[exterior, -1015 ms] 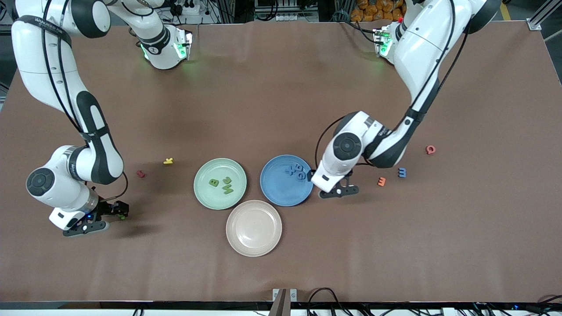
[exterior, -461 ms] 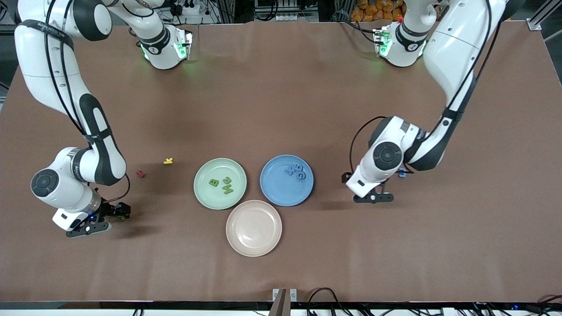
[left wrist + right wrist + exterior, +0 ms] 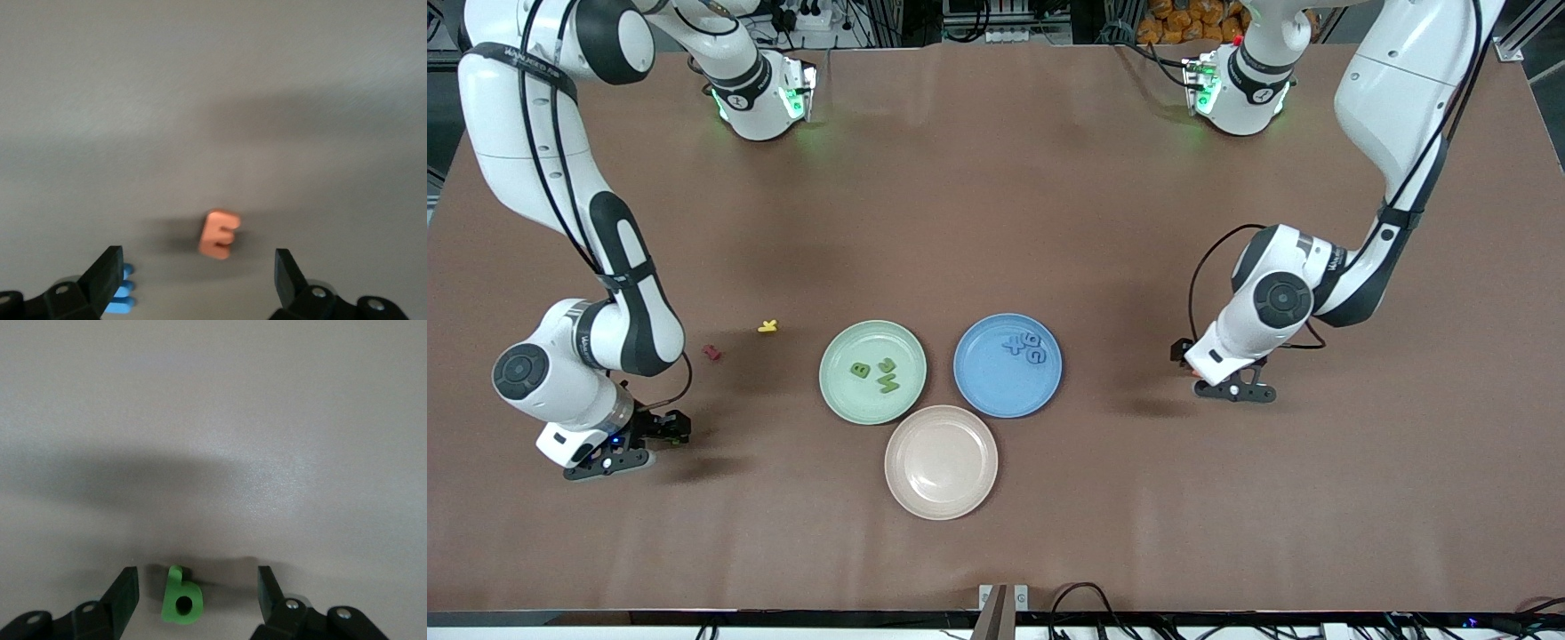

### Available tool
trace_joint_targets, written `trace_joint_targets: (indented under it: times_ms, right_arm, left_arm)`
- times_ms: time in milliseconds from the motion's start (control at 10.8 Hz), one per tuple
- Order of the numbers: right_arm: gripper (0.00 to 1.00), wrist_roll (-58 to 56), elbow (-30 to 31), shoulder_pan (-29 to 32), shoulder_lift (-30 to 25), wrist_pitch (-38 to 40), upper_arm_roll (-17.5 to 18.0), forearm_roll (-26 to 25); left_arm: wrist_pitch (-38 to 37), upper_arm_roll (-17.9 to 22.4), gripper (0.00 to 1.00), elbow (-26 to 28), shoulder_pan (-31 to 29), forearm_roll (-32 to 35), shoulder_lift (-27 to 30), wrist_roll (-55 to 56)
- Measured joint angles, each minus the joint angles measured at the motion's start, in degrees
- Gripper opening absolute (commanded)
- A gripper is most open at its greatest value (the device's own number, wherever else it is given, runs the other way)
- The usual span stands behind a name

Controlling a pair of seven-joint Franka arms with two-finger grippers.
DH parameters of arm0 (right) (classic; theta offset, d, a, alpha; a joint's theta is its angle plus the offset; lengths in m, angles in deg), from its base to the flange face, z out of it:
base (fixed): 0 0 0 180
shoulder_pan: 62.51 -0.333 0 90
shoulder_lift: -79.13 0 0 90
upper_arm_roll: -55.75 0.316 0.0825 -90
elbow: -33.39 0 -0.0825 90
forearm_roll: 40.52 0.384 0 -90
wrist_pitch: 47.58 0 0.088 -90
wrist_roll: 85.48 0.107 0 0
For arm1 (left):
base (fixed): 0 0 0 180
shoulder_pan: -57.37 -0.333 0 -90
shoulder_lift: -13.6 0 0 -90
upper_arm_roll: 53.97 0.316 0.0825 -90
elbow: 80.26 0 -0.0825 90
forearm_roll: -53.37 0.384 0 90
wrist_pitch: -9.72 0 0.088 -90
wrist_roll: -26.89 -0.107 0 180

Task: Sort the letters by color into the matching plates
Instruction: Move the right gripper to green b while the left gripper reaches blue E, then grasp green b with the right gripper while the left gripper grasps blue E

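Observation:
A green letter (image 3: 181, 603) shaped like a b lies flat on the table between the fingers of my right gripper (image 3: 197, 592), which is open with a gap on both sides. In the front view that gripper (image 3: 669, 433) is low at the right arm's end and hides the letter. My left gripper (image 3: 197, 275) is open over an orange E (image 3: 219, 234), and a blue letter (image 3: 120, 291) lies on the table below, partly hidden behind one finger (image 3: 105, 275). The green plate (image 3: 843, 391) holds three green letters (image 3: 887, 382). The blue plate (image 3: 980, 391) holds three blue letters (image 3: 1034, 348).
A beige-pink plate (image 3: 941, 461) sits nearer the front camera than the two coloured plates and touches both. A yellow letter (image 3: 767, 326) and a red letter (image 3: 711, 353) lie between the right arm and the green plate. The left gripper (image 3: 1187, 363) is toward the left arm's end.
My left arm has swung away from the blue plate's rim toward its own end, coming over the orange and blue letters. The right gripper's fingers have narrowed around the green letter.

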State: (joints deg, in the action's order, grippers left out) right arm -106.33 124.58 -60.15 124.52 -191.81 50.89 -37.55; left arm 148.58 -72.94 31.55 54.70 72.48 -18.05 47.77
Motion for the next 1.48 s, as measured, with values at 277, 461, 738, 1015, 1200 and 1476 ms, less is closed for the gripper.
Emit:
trace_joint_targets:
  times_ms: [277, 461, 738, 1015, 1200, 1476]
  right_arm:
    - [0.74, -0.01, 0.94, 0.00, 0.27, -1.07, 0.01, 0.00]
    - [0.72, -0.01, 1.40, -0.01, 0.22, -1.71, 0.10, 0.00]
    - [0.68, -0.02, 1.57, -0.02, 0.11, -1.74, 0.16, -0.05]
    - [0.62, -0.02, 1.84, -0.02, -0.09, -1.75, 0.20, -0.05]
    - [0.61, -0.02, 2.19, 0.03, -0.33, -1.77, 0.22, -0.05]
    - [0.58, -0.02, 3.13, 0.39, -0.93, -1.78, 0.16, -0.05]
  left_arm:
    - [1.14, -0.12, 1.00, 3.48, -2.13, 0.66, 1.21, -2.74]
    - [1.14, -0.14, 1.00, 4.66, -3.58, 1.41, 1.79, -2.82]
    - [1.67, -0.17, 1.00, 5.95, -5.19, 1.97, 2.35, -2.90]
    - [6.96, -0.40, 1.00, 8.64, -6.95, 1.98, 2.40, -2.93]
    - [8.40, -0.48, 1.00, 9.86, -7.39, 1.98, 2.42, -2.96]
    - [9.66, -0.61, 1.00, 10.81, -9.52, 1.99, 2.46, -5.10]
